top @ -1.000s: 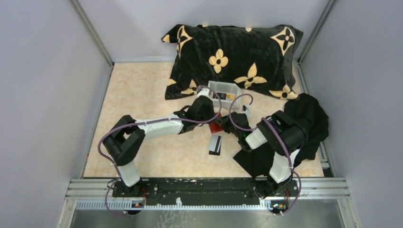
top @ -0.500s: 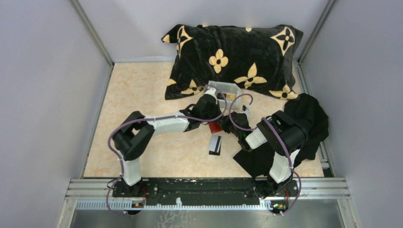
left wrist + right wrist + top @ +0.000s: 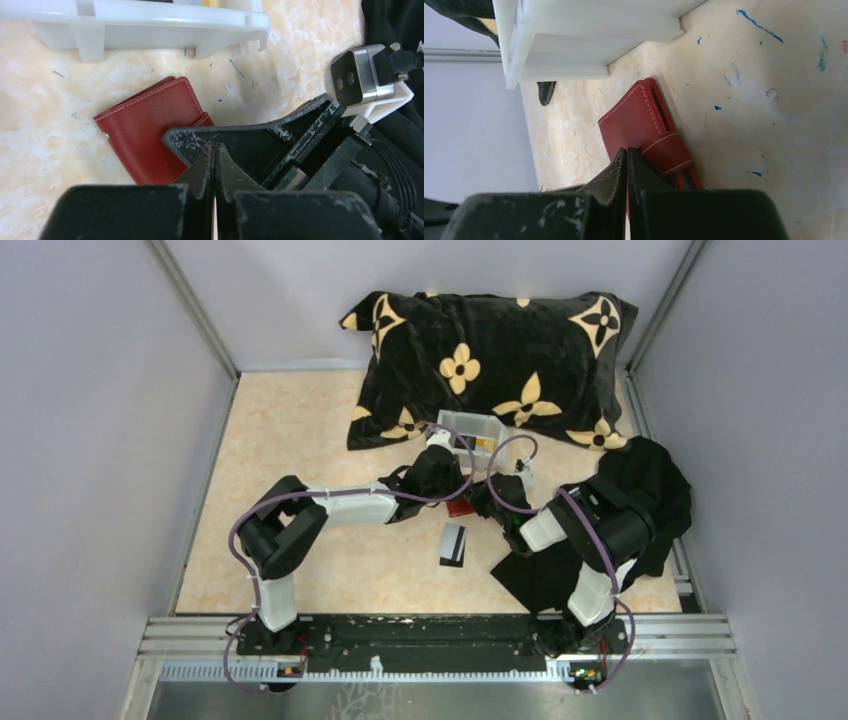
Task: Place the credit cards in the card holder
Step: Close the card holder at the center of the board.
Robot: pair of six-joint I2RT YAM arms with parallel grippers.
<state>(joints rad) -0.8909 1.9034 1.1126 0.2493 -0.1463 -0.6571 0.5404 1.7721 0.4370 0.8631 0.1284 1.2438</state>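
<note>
The red card holder (image 3: 461, 508) lies folded shut on the table, also seen in the left wrist view (image 3: 150, 135) and the right wrist view (image 3: 644, 122). My left gripper (image 3: 215, 148) is shut and empty, its tips hovering just above the holder's right end. My right gripper (image 3: 627, 150) is shut too, tips resting against the holder's top face; its black fingers (image 3: 260, 142) cross over the holder. One silver credit card with a black band (image 3: 453, 543) lies flat nearer the arms. Other cards (image 3: 484, 443) sit in the white tray.
The white tray (image 3: 470, 423) stands just beyond the holder, its wall close in both wrist views (image 3: 150, 25) (image 3: 574, 35). A black flowered pillow (image 3: 490, 360) fills the back. Black cloth (image 3: 640, 500) lies under and beside the right arm.
My left arm has shifted slightly to the right, keeping its gripper at the holder. The right arm has shifted slightly right. The silver card has not moved.
</note>
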